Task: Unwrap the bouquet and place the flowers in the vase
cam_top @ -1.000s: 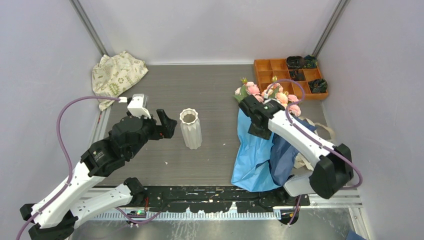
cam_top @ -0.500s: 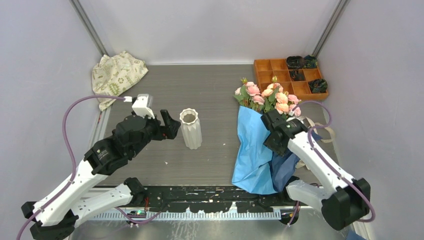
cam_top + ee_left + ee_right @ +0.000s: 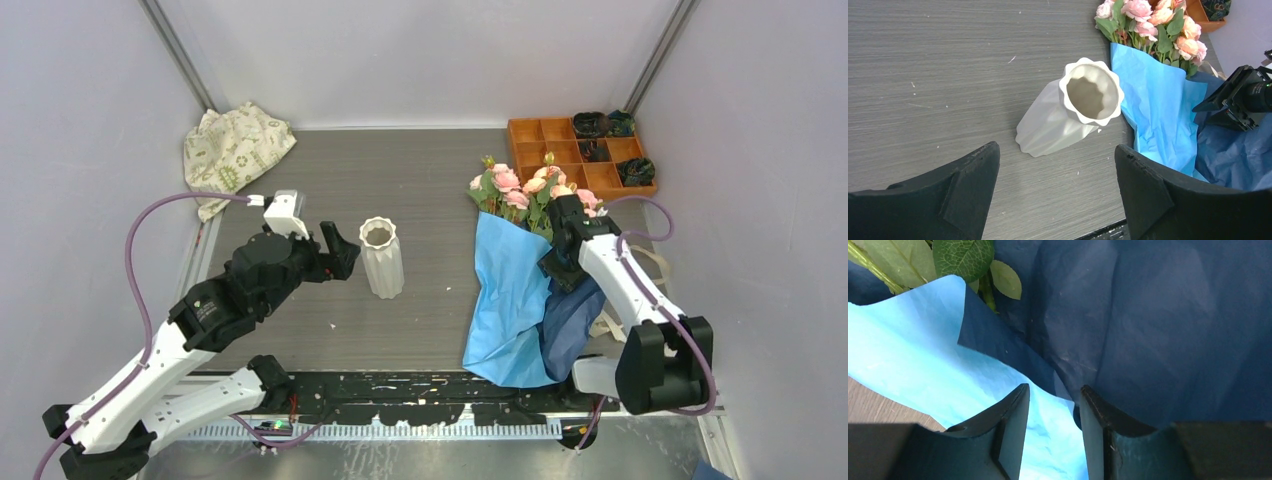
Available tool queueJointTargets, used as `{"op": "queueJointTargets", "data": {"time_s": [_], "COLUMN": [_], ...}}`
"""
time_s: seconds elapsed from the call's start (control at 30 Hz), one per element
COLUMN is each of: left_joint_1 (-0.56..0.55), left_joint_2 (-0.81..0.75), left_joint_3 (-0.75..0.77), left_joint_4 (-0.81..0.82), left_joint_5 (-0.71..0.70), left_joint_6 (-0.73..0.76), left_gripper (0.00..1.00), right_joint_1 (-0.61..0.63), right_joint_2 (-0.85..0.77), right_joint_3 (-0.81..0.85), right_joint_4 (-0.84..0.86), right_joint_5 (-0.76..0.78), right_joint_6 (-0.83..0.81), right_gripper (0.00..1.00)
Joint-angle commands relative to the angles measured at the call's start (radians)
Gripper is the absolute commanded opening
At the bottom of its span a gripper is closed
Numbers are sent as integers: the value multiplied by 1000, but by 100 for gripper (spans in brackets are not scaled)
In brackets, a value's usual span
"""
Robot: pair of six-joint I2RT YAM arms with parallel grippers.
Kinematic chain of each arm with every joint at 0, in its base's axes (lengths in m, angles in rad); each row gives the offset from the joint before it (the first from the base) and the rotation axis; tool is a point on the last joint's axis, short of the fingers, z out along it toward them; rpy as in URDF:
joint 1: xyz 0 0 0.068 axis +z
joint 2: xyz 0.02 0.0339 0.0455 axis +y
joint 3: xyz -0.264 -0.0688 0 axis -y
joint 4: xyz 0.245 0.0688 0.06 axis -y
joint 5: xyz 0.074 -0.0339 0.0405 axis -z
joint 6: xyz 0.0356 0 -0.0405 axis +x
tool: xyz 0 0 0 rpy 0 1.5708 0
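Observation:
The vase (image 3: 381, 257) is white and ribbed and stands upright left of the table's middle; its round mouth (image 3: 1091, 91) is empty. My left gripper (image 3: 340, 254) hovers just left of it, open wide, and the vase lies beyond its fingertips (image 3: 989, 152). The bouquet lies to the right, its pink and peach flowers (image 3: 530, 192) at the far end of the spread blue wrapping paper (image 3: 510, 300). My right gripper (image 3: 557, 270) sits low over the paper's right side. Its jaws stand partly apart over light and dark blue paper (image 3: 1148, 315), clamping nothing visible. Green leaves (image 3: 960, 257) show beyond it.
A cream patterned cloth (image 3: 235, 148) lies crumpled in the far left corner. An orange compartment tray (image 3: 560, 150) with dark items stands at the far right. Beige ribbon loops (image 3: 652, 262) lie right of the paper. Grey walls close in on three sides.
My right arm pulled back from over the bouquet's top toward the near right, to the paper's right edge below the flowers. The left arm barely shifted.

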Motion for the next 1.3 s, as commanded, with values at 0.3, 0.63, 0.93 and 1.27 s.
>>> {"op": "queueJointTargets", "data": {"time_s": [0.3,0.63,0.93,1.27], "left_joint_1": [3,3,3,3], "left_joint_2": [4,27,26,19], "left_joint_3": [13,43,65,69], "left_joint_4": [47,36,-6,-23], "left_joint_5": [-38,-57,-84,-106], "left_joint_6": [22,30,29,31], "left_gripper": [85,84,84,84], "right_joint_1": [-18,115,384,380], "right_joint_2": [129,28,401,275], "right_joint_3": [74,327,489,450], "right_joint_4": [153,222,336,253], "right_joint_5": [-97,-337,-460,-206], "right_joint_6": [-77,-117,-105,-143], "right_gripper": [1,1,22,78]}}
